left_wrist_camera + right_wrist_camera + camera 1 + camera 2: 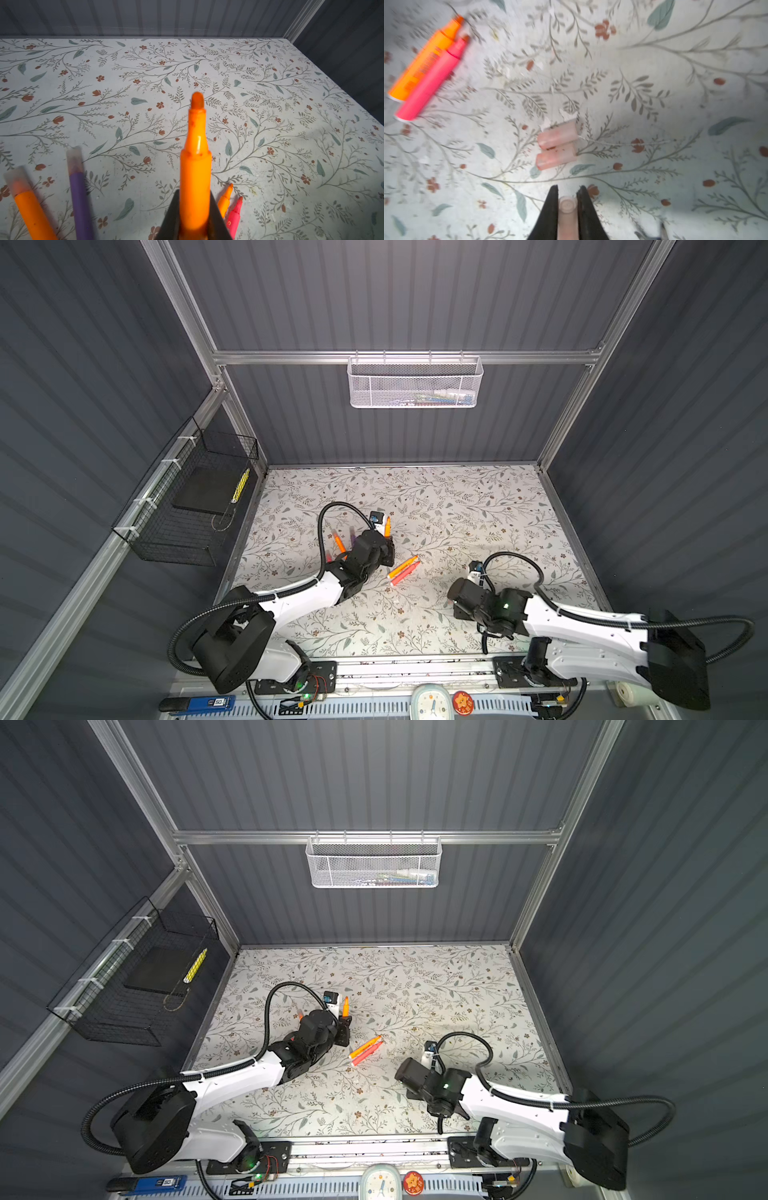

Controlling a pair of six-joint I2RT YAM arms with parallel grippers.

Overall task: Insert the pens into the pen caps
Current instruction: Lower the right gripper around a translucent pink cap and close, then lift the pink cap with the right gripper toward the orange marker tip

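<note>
Grips: left fingers (170, 219) around orange pen (195, 176), right fingers (550, 212) around pink cap (568, 216); lettering on loose pen (425, 60) unreadable.

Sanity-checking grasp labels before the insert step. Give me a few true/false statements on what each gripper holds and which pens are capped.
1. The left gripper is shut on an orange pen. True.
2. That pen's tip is capped. False: its tip is bare.
3. The right gripper is empty. False: it is shut on a pen cap.
4. Two loose caps lie side by side on the table. True.
5. The purple pen is uncapped. False: a translucent cap covers its tip.
</note>
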